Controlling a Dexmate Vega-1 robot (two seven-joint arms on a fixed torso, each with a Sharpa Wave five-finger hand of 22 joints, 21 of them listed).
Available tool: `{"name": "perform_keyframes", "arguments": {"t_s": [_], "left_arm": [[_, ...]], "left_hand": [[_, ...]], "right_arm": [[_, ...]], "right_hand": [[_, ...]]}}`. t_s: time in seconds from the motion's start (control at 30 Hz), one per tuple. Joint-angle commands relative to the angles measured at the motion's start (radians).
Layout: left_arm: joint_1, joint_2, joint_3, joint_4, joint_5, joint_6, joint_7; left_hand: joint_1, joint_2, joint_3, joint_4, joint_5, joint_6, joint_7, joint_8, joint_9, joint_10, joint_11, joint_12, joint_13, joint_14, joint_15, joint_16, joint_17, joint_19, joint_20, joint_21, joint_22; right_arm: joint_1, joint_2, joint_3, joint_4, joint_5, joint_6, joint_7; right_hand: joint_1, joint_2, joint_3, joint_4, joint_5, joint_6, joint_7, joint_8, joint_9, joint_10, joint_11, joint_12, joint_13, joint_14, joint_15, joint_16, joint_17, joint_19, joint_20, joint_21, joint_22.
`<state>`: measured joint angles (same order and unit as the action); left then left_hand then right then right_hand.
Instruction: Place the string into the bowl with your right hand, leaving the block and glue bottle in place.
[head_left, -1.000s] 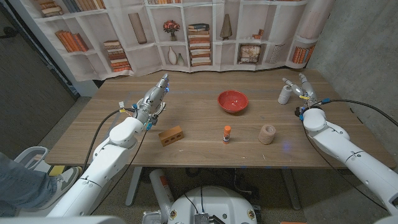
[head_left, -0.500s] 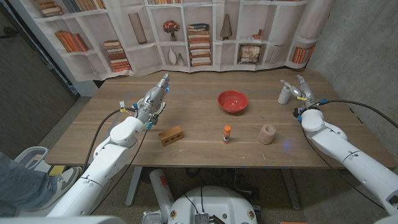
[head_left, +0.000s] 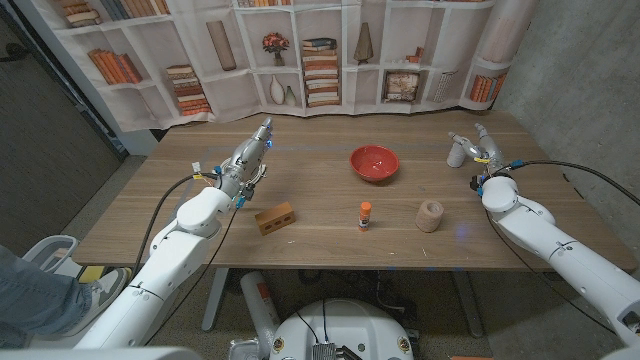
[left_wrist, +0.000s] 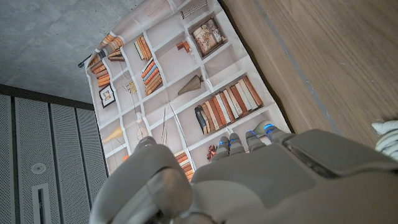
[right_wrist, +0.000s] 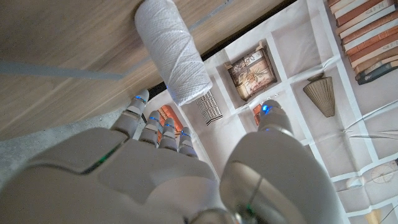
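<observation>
String: one white spool (head_left: 457, 153) stands beside the right hand's (head_left: 481, 148) open thumb.

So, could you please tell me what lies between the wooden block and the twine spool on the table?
In the head view, the orange-capped glue bottle stands between the wooden block and the twine spool; the table around it is bare.

This looks like a robot test room — a lab, not a home. The bookshelf (head_left: 320, 60) behind the wooden bench (head_left: 320, 200) is only a printed backdrop, hung on bare concrete walls (head_left: 580, 70), beside grey panels (head_left: 45, 110).
</observation>
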<state>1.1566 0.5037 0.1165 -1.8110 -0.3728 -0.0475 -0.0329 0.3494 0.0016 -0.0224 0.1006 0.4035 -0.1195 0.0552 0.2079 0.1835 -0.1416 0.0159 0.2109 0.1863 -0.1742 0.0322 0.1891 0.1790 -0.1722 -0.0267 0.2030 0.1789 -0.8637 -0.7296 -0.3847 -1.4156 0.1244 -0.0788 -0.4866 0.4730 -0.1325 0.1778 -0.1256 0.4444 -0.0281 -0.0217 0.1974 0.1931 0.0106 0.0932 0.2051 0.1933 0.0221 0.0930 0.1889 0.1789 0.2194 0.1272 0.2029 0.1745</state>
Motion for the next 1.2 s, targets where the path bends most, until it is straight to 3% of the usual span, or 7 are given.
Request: {"name": "perform_keyframes", "arguments": {"t_s": [0.03,0.5,0.57,0.83,1.2], "left_arm": [[0.001,-0.005,0.004,0.007,-0.001,-0.001,-0.002],[0.014,-0.007,0.002,0.008,-0.003,-0.006,0.001],[0.015,-0.007,0.002,0.008,-0.004,-0.005,0.001],[0.015,-0.008,0.001,0.009,-0.007,-0.002,-0.001],[0.001,-0.012,0.009,0.024,-0.004,0.003,-0.005]], "left_hand": [[0.008,0.003,-0.006,0.003,0.004,0.003,0.000,-0.004,0.004,-0.003,-0.002,-0.002,0.003,-0.040,0.002,0.000,0.004,-0.099,0.004,-0.001,0.004],[0.009,0.005,-0.009,0.003,0.005,0.004,0.001,-0.005,0.004,-0.002,-0.003,-0.002,0.003,-0.040,0.002,0.000,0.004,-0.099,0.006,-0.001,0.004],[0.009,0.006,-0.009,0.003,0.005,0.004,0.000,-0.005,0.004,-0.002,-0.003,-0.002,0.003,-0.040,0.002,0.000,0.004,-0.100,0.007,-0.001,0.004],[0.010,0.007,-0.011,0.003,0.005,0.004,-0.001,-0.005,0.004,-0.002,-0.007,-0.002,0.003,-0.040,0.002,0.000,0.004,-0.100,0.008,-0.001,0.004],[0.011,0.008,-0.014,0.003,0.005,0.006,0.000,-0.005,0.004,-0.001,-0.006,-0.002,0.003,-0.040,0.002,0.000,0.004,-0.099,0.009,-0.001,0.004]], "right_arm": [[0.017,-0.024,-0.030,-0.019,-0.034,-0.077,0.022],[0.039,-0.022,-0.054,-0.013,-0.043,-0.129,0.045],[0.041,-0.021,-0.056,-0.009,-0.041,-0.126,0.050],[0.053,-0.014,-0.063,0.007,-0.038,-0.139,0.053],[0.069,-0.009,-0.074,0.028,-0.040,-0.145,0.060]], "right_hand": [[0.011,0.000,-0.003,-0.004,0.008,0.004,0.000,0.009,0.002,0.000,0.003,0.006,0.003,0.010,0.005,0.005,0.005,0.016,0.004,0.008,0.002],[0.029,0.002,-0.006,-0.009,0.020,0.015,0.002,0.012,0.003,0.020,0.000,0.017,0.004,0.037,0.000,0.011,0.006,0.067,-0.003,0.019,0.002],[0.033,0.003,-0.007,-0.009,0.023,0.022,0.008,0.013,0.003,0.040,0.014,0.025,0.004,0.047,0.000,0.012,0.006,0.069,-0.006,0.017,0.003],[0.040,0.003,-0.011,-0.009,0.029,0.035,0.012,0.016,0.004,0.051,0.020,0.029,0.004,0.076,-0.002,0.018,0.006,0.101,-0.023,0.022,0.003],[0.061,0.012,-0.013,-0.010,0.040,0.060,0.018,0.021,0.004,0.076,0.005,0.036,0.004,0.139,-0.030,0.029,0.007,0.172,-0.052,0.037,0.005]]}}
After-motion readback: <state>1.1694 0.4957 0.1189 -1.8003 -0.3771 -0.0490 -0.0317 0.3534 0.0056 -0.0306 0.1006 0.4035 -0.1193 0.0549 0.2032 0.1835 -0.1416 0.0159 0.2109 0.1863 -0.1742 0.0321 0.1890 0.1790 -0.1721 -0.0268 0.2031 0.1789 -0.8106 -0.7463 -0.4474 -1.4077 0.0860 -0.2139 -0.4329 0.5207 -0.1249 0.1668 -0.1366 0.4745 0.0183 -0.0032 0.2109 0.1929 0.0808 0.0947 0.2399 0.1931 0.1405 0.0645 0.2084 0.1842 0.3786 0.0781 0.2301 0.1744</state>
